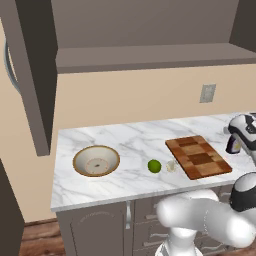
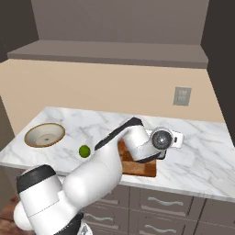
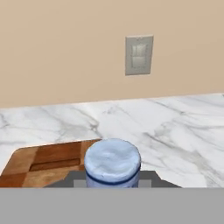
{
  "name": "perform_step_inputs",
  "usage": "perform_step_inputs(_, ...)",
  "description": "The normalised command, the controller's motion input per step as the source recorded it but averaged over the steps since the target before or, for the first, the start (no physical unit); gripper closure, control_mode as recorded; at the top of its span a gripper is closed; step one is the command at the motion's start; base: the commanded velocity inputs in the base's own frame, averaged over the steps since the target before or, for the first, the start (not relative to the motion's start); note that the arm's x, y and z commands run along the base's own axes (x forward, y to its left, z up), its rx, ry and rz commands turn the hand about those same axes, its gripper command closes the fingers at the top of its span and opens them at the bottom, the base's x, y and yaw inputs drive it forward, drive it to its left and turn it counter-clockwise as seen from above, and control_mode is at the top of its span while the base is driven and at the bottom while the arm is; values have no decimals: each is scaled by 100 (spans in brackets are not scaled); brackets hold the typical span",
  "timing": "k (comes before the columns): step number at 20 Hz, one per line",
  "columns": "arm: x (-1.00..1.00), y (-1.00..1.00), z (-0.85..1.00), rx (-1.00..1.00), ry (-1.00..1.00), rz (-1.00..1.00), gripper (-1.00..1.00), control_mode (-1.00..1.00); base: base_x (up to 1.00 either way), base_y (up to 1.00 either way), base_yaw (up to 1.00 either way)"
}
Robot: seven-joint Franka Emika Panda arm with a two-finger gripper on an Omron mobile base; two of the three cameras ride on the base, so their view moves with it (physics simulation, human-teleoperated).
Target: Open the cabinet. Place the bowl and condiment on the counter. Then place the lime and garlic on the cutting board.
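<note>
- I had the condiment (image 1: 233, 145) gripped in my gripper (image 1: 239, 136), jaws narrowed onto its neck; its blue-white cap sat right at my fingertips in the hand view, and the dark bottle hung below the hand in the left base view.
- The relation that mattered: the bottle stood upright, long axis vertical, over the counter (image 1: 125, 140) just to the right of the cutting board (image 1: 199, 156). Bare marble lay below and to the right, so I judged that setting it down called for a straight descent.
- The bowl (image 1: 96, 161) was already on the counter at the far left, well apart from me.
- The lime (image 1: 154, 166) and the garlic (image 1: 171, 166) lay side by side on the marble just left of the board, neither on it yet.
- The cabinet (image 1: 150, 30) stood open above, door swung out at left.
- The left base view showed bottle and garlic; in the right base view my arm covered both, and part of the board.
- The hand view added the wall outlet (image 3: 139, 55) ahead.
</note>
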Motion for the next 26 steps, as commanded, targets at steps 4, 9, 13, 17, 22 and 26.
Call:
perform_step_inputs(4, 46, -49, -31, 0, 0, 0, 100, -100, 0, 0, 0)
perform_step_inputs(9, 34, -37, -40, 0, 0, 0, 100, -100, 0, 0, 0)
perform_step_inputs(13, 13, -29, -28, 0, 0, 0, 100, -100, 0, 0, 0)
perform_step_inputs(17, 2, -22, -29, 0, -3, 0, 100, -100, 0, 0, 0)
perform_step_inputs(22, 0, -16, -40, 0, -4, 0, 100, -100, 0, 0, 0)
perform_step_inputs(26, 0, -5, -33, 0, -2, 0, 100, -100, 0, 0, 0)
